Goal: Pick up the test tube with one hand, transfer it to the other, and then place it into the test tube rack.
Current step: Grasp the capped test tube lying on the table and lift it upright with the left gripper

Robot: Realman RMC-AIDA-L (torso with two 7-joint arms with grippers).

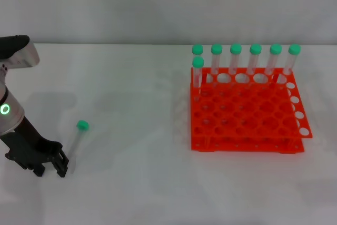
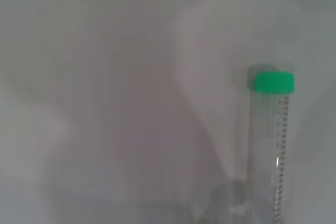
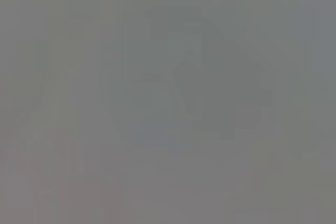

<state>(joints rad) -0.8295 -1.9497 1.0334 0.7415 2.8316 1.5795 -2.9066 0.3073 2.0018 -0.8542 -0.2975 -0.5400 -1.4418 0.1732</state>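
The test tube lies flat on the white table at the left, its green cap pointing away from me. In the left wrist view the same test tube shows lengthwise with its printed scale. My left gripper, black on a silver-grey arm with a green ring light, sits low over the table just left of the tube's tapered end, open, with nothing between its fingers. The orange-red test tube rack stands at the right. My right gripper is out of view; its wrist view is a blank grey.
Several green-capped tubes stand upright along the rack's far row, with one more in the second row at its left corner. Bare white table lies between the lying tube and the rack.
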